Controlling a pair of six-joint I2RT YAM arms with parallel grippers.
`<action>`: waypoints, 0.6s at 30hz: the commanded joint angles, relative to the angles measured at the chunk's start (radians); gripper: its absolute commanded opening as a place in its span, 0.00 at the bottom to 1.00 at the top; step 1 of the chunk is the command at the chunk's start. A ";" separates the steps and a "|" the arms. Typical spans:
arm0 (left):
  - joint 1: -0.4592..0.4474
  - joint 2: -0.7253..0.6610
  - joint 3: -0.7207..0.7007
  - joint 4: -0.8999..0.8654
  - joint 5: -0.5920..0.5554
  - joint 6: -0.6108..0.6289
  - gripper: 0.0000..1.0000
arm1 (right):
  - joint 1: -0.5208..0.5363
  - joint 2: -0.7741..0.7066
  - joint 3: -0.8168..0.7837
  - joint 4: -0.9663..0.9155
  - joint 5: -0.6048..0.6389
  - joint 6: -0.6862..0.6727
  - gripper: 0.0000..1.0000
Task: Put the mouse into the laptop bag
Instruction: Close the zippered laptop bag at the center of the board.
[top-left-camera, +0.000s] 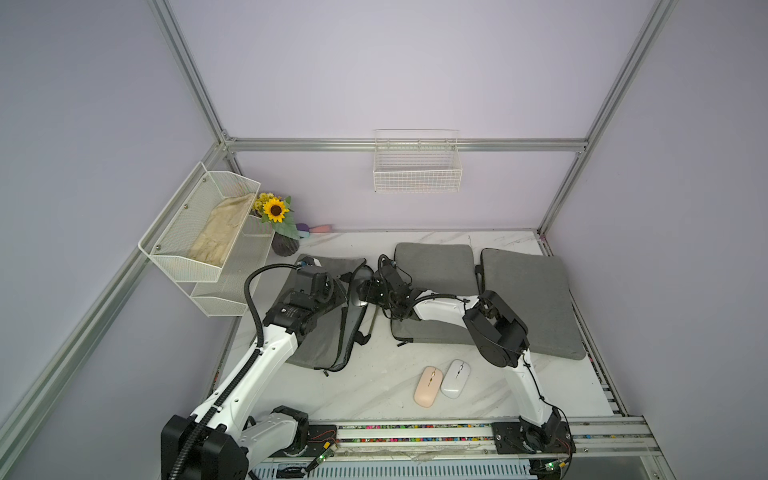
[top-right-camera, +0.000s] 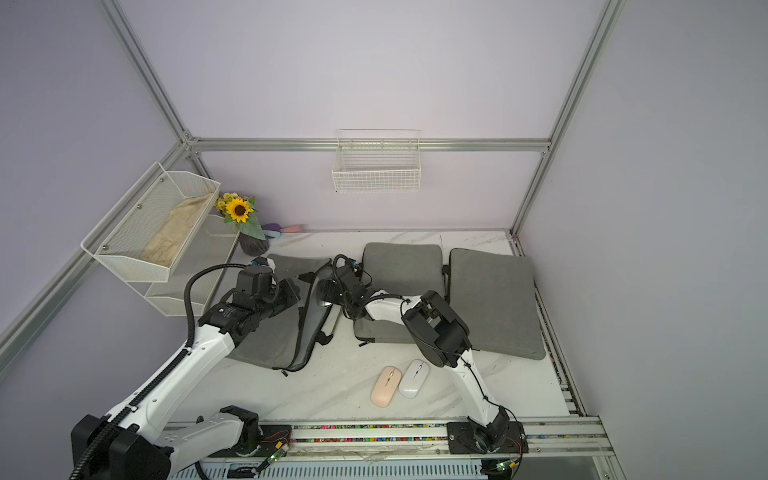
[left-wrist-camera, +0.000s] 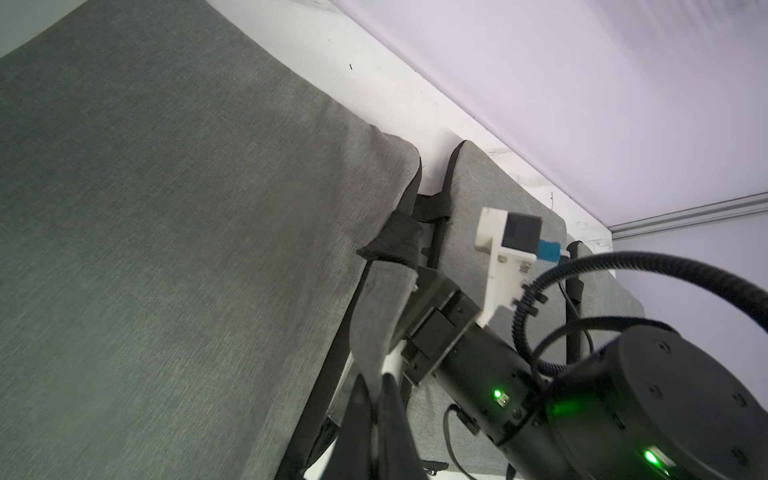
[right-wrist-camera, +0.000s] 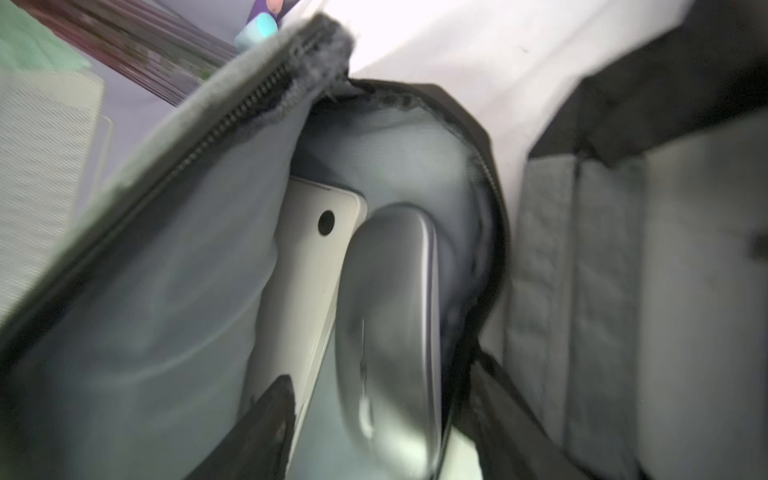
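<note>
The laptop bag (top-left-camera: 320, 345) (top-right-camera: 266, 340) lies open at the left of the table, and its grey lining (right-wrist-camera: 187, 270) and a silver laptop (right-wrist-camera: 307, 270) show inside. My left gripper (left-wrist-camera: 382, 407) (top-left-camera: 337, 286) is shut on the bag's upper flap (left-wrist-camera: 374, 316) and holds it lifted. The dark grey mouse (right-wrist-camera: 390, 316) (top-left-camera: 360, 287) sits in the bag's mouth beside the laptop. My right gripper (right-wrist-camera: 382, 374) (top-left-camera: 368, 293) straddles it with its jaws open. One finger (right-wrist-camera: 270, 424) stands apart from the mouse; the other is close against its far side.
Two more grey bags (top-left-camera: 436, 270) (top-left-camera: 532, 299) lie shut at the back right. A pink mouse (top-left-camera: 428, 386) and a white mouse (top-left-camera: 455, 378) rest near the front edge. A mesh shelf (top-left-camera: 199, 232) and a sunflower vase (top-left-camera: 284, 243) stand at the back left.
</note>
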 joint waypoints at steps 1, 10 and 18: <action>0.008 -0.038 -0.041 0.058 -0.015 0.010 0.00 | 0.006 -0.059 -0.055 0.083 0.011 0.001 0.57; 0.009 -0.034 -0.039 0.060 -0.015 0.008 0.00 | 0.017 -0.061 -0.106 0.070 0.024 0.033 0.22; 0.009 -0.034 -0.042 0.066 -0.011 0.004 0.00 | 0.016 0.046 -0.037 0.065 0.007 0.058 0.03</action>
